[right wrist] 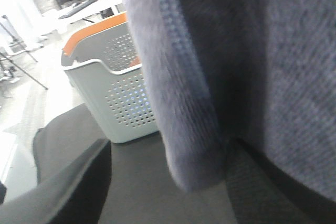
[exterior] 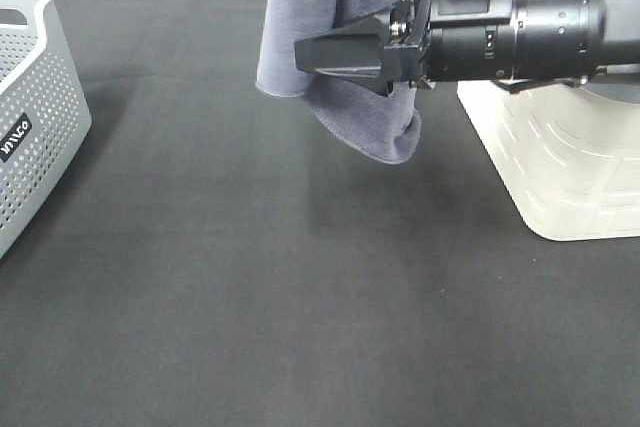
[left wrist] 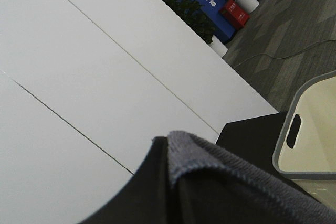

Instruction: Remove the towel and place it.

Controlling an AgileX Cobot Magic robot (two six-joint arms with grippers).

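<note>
The towel (exterior: 310, 17) hangs in the air over the black table (exterior: 250, 277), between the baskets and nearer the white one. Its top runs out of the exterior view and its lower fold appears to hang clear of the surface.

The right gripper (exterior: 300, 52) reaches in level from the right, in front of the cloth. The right wrist view shows its jaws spread apart, with the towel's stitched hem dangling in the gap. One black finger (right wrist: 68, 192) stands clear of the cloth, while the other side is covered by it.

The left gripper (left wrist: 170, 145) shows only in its own wrist view, where a ridge of towel is pinched between dark fingers (left wrist: 142, 187).

There is one towel and two baskets: a white basket (exterior: 570, 167) on the right and a grey perforated basket (exterior: 35, 117) on the left.
</note>
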